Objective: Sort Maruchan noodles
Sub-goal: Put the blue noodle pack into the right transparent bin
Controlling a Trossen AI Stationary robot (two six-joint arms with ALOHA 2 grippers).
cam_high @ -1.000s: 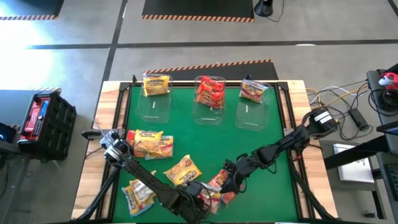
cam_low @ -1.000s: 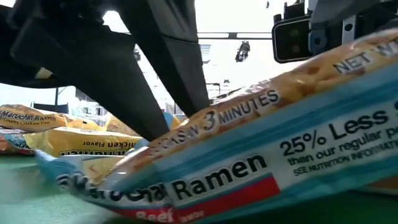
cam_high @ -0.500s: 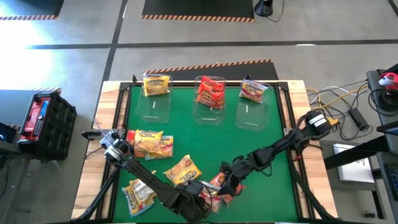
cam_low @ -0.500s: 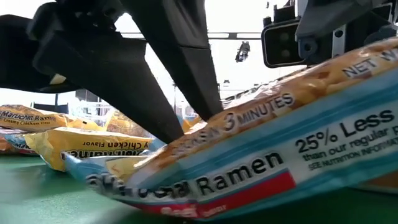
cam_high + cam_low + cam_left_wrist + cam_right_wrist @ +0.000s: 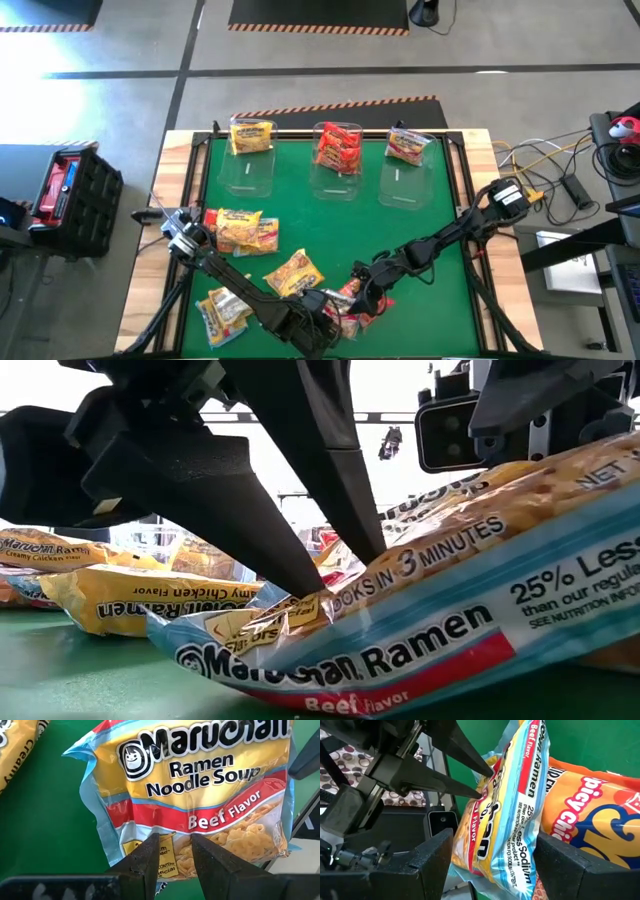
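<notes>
A blue-edged Beef Flavor Maruchan noodle packet (image 5: 200, 785) sits tilted near the table's front middle (image 5: 340, 302), its low end close to the green mat. My left gripper (image 5: 175, 837) comes down on that low end and is part open over it. My right gripper (image 5: 494, 840) reaches in from the right around the raised end. An orange spicy chicken packet (image 5: 590, 810) lies beside and under the beef packet. Yellow chicken packets (image 5: 240, 230) (image 5: 293, 272) (image 5: 222, 312) lie flat on the mat at the left. My left gripper has its two parted fingertips at the beef packet's face near the low end, slanting down from above. The packet slopes up away from that end; whether the low end touches the mat I cannot tell. My right gripper has the raised part of the packet (image 5: 515, 845) filling the gap between its two fingers (image 5: 437, 862), and the packet meets both. The fingers come nearly level from the table's right. The packet stands on edge between them, beside the spicy chicken packet.
Three clear bins stand along the far edge, holding yellow (image 5: 250, 137), red (image 5: 338, 148) and pale (image 5: 407, 146) packets. A wooden frame (image 5: 185, 200) rims the green mat. A black crate (image 5: 65, 195) sits on the floor off the left side.
In the low view the beef packet has shifted toward the table's right, its low end with it. My left gripper's fingers have stayed on that end and come lower and nearer the camera. My right gripper has stayed open around the packet.
</notes>
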